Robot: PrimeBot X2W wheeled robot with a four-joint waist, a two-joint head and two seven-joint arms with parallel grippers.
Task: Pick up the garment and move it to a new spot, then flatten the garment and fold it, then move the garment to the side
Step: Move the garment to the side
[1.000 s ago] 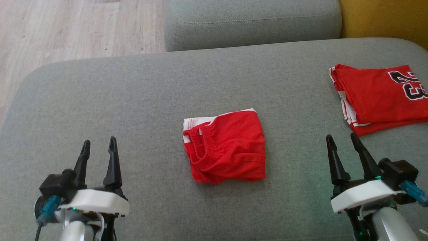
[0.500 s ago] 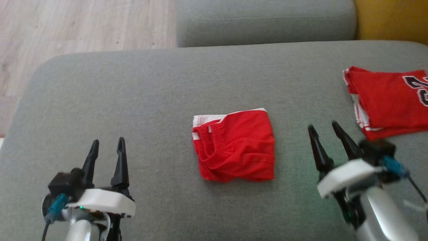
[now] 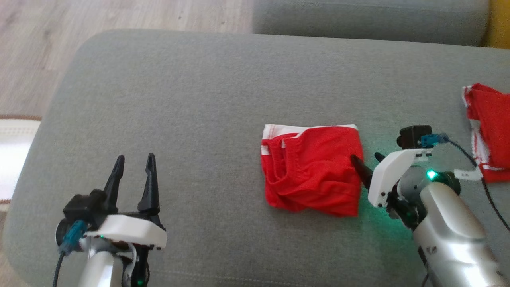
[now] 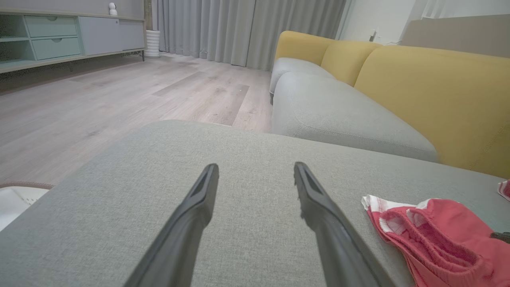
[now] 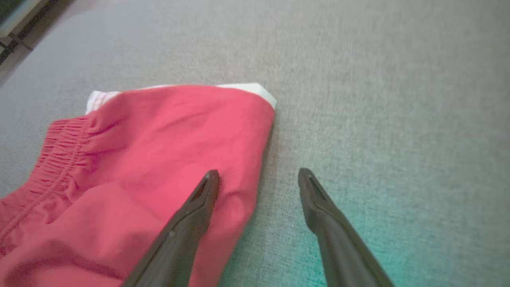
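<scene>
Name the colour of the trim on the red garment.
The trim is white, clearest in the right wrist view.

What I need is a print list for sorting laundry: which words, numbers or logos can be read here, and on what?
None can be read.
Red shorts: plain red cloth, white trim, no print showing.
Red garment at the head view's right edge: red cloth and white stripes, no print in view.
Right forearm: a small dark mark, too small to read.

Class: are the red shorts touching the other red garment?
Apart: the head view shows a stretch of grey cushion between the shorts and the other red garment.
</scene>
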